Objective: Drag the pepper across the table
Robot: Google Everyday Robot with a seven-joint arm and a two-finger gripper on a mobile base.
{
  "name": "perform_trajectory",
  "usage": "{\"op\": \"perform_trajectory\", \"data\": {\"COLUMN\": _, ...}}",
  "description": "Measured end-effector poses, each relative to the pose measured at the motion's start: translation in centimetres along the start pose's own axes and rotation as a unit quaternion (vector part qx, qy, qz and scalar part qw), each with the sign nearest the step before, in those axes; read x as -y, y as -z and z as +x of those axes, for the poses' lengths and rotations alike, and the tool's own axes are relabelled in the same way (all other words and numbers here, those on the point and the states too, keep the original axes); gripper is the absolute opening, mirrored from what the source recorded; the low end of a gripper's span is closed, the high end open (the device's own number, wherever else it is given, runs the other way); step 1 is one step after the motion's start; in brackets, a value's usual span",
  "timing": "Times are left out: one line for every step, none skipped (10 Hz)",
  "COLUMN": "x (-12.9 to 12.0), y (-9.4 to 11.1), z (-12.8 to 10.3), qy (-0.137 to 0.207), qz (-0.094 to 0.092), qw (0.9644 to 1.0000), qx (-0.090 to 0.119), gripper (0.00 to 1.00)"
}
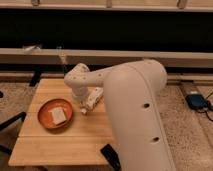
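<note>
The light wooden table (65, 140) stands in the middle of the camera view. My white arm reaches over it from the right, and my gripper (85, 107) hangs low over the tabletop, just right of the round orange plate (55, 114) that carries a white square. The small dark red pepper does not show; the gripper and wrist may be hiding it.
A dark bench or ledge runs along the wall behind the table. A blue device (195, 101) with a cable lies on the floor at the right. A black object (108, 153) sits at the table's front edge. Dark chair legs (10, 125) stand at the left.
</note>
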Motion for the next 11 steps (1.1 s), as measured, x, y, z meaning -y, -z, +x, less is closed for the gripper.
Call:
{"op": "perform_trajectory", "data": {"x": 0.2, "y": 0.2, "z": -0.4, "qy": 0.008, "qz": 0.002, "qw": 0.9999, "qx": 0.005, "gripper": 0.69}}
{"op": "perform_trajectory", "data": {"x": 0.5, "y": 0.4, "z": -0.8, "qy": 0.016, "qz": 0.003, "qw": 0.9998, "qx": 0.01, "gripper": 0.76}}
{"op": "perform_trajectory", "data": {"x": 0.7, "y": 0.6, "z": -1.2, "qy": 0.025, "qz": 0.004, "qw": 0.9996, "qx": 0.016, "gripper": 0.8}}
{"op": "perform_trajectory", "data": {"x": 0.9, "y": 0.8, "z": -1.7, "qy": 0.037, "qz": 0.005, "qw": 0.999, "qx": 0.024, "gripper": 0.8}}
{"op": "perform_trajectory", "data": {"x": 1.1, "y": 0.9, "z": -2.1, "qy": 0.047, "qz": 0.006, "qw": 0.9984, "qx": 0.03, "gripper": 0.8}}
{"op": "perform_trajectory", "data": {"x": 1.3, "y": 1.1, "z": -2.5, "qy": 0.056, "qz": 0.006, "qw": 0.9978, "qx": 0.035, "gripper": 0.8}}
{"op": "perform_trajectory", "data": {"x": 1.3, "y": 1.3, "z": -2.9, "qy": 0.062, "qz": 0.007, "qw": 0.9973, "qx": 0.039, "gripper": 0.8}}
{"op": "perform_trajectory", "data": {"x": 1.4, "y": 1.5, "z": -3.2, "qy": 0.068, "qz": 0.007, "qw": 0.9968, "qx": 0.042, "gripper": 0.8}}
{"op": "perform_trajectory", "data": {"x": 1.3, "y": 1.7, "z": -3.6, "qy": 0.071, "qz": 0.008, "qw": 0.9965, "qx": 0.044, "gripper": 0.8}}
{"op": "perform_trajectory", "data": {"x": 1.1, "y": 2.0, "z": -3.9, "qy": 0.071, "qz": 0.009, "qw": 0.9964, "qx": 0.044, "gripper": 0.8}}
{"op": "perform_trajectory", "data": {"x": 0.9, "y": 2.5, "z": -4.2, "qy": 0.069, "qz": 0.011, "qw": 0.9966, "qx": 0.043, "gripper": 0.8}}
